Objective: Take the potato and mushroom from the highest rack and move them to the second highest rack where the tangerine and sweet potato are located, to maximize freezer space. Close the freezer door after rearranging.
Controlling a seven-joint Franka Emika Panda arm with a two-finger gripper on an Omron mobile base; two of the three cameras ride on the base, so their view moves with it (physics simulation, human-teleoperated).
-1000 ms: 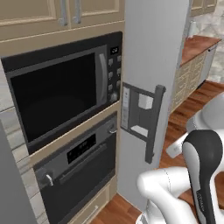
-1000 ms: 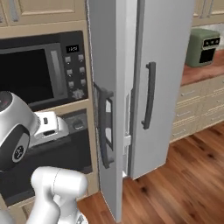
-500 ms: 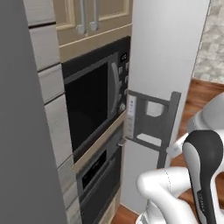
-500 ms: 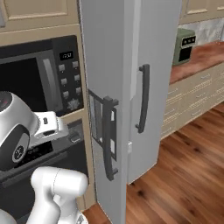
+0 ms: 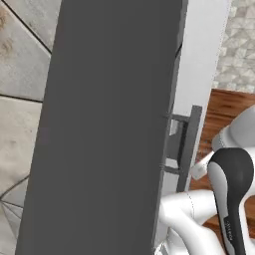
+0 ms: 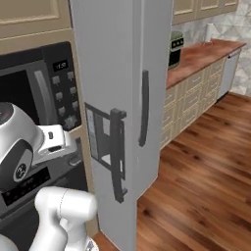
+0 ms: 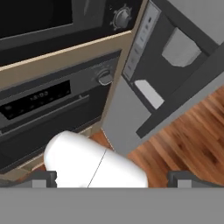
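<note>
Everything has slid sideways since a moment ago: the base has driven, so a dark grey panel (image 5: 104, 124) now looms close at left. Nearest, the gripper (image 7: 111, 178) hangs spread wide, holding nothing. Beyond it stands the freezer (image 6: 122, 73), its left door open, beside black ovens (image 7: 48, 100).
</note>
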